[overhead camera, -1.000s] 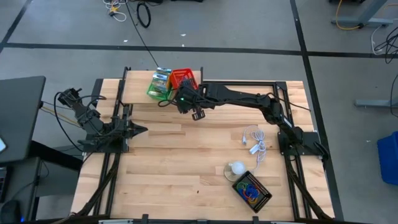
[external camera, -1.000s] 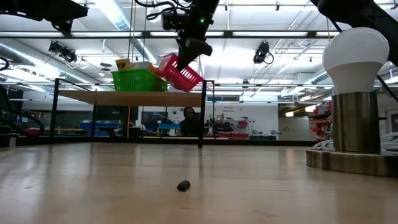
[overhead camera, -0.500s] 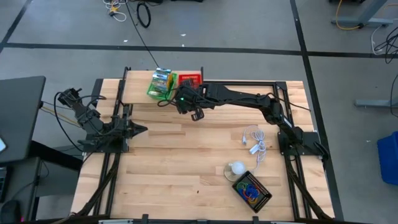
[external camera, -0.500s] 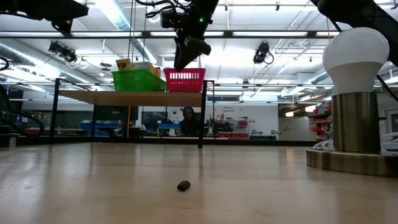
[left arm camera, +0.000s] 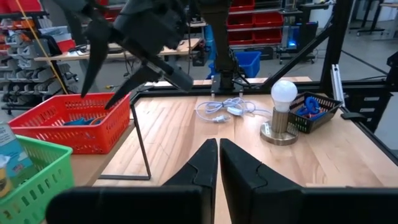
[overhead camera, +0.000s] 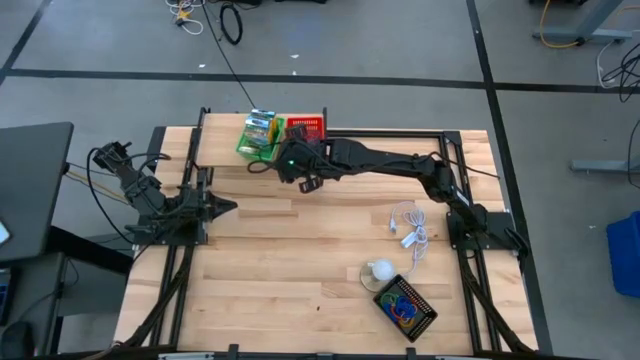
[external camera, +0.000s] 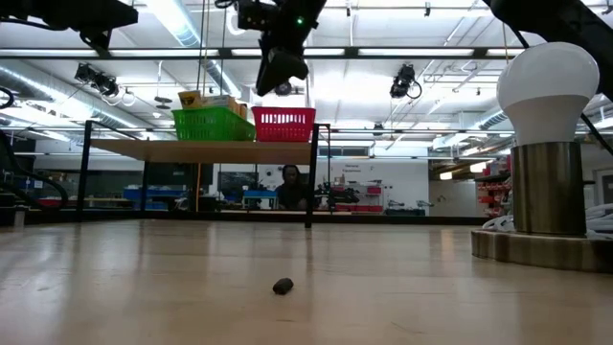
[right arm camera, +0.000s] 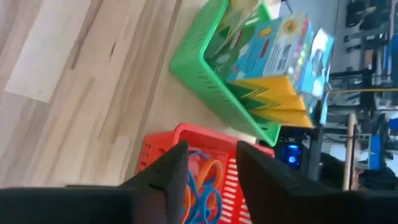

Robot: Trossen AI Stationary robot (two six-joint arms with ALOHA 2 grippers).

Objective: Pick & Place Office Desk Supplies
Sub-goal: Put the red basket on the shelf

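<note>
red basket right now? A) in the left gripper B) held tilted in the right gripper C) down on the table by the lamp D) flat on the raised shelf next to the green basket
D: the red basket sits level on the raised shelf beside the green basket, and the right gripper hangs above it with fingers apart, holding nothing.

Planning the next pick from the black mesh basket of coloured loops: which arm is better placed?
Probably the right: its base stands nearer the black mesh basket, and its tool is open beside the red mesh basket. The left tool rests shut across the table.
</note>
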